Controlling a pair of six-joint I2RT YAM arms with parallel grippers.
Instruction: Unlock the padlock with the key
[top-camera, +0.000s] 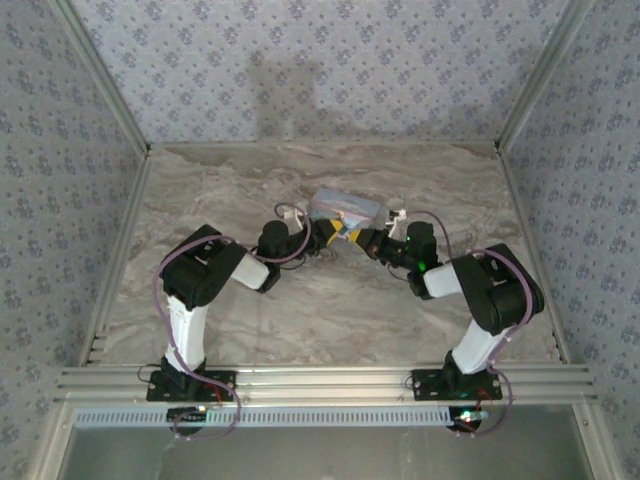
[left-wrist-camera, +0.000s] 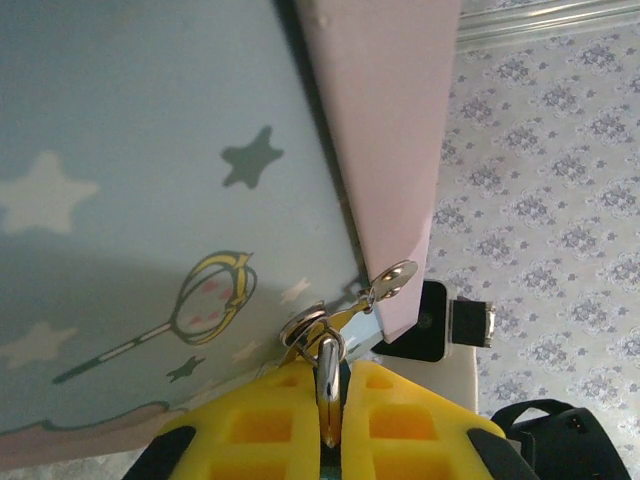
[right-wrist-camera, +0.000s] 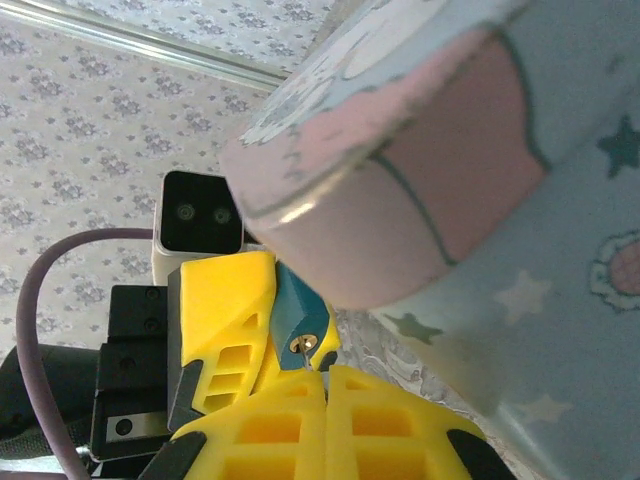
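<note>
Both arms meet mid-desk (top-camera: 250, 300) at the pale blue cartoon tin (top-camera: 348, 207), which sits toward the far side, left arm coming in from the left and right arm from the right. The left end effector (left-wrist-camera: 328, 378) has its yellow fingers pressed together on a thin silvery shackle (left-wrist-camera: 329, 355) that hangs off the tin's metal clasp (left-wrist-camera: 390, 280) at the corner of the pink lid. In the right wrist view the padlock (right-wrist-camera: 300, 318) is a small dark teal body with a brass keyhole, just under the tin's pink rim and touching the left arm's yellow finger (right-wrist-camera: 225, 310), so the left side is clamped on the padlock. The right end effector (right-wrist-camera: 325, 385) is closed, fingers flush against each other, tips just below the lock. The key (right-wrist-camera: 321, 362) shows as a tiny pale sliver poking out of the finger seam and meeting the keyhole (too small to tell how deep it sits). Padlock hangs at the tin's near edge, off the desk.
</note>
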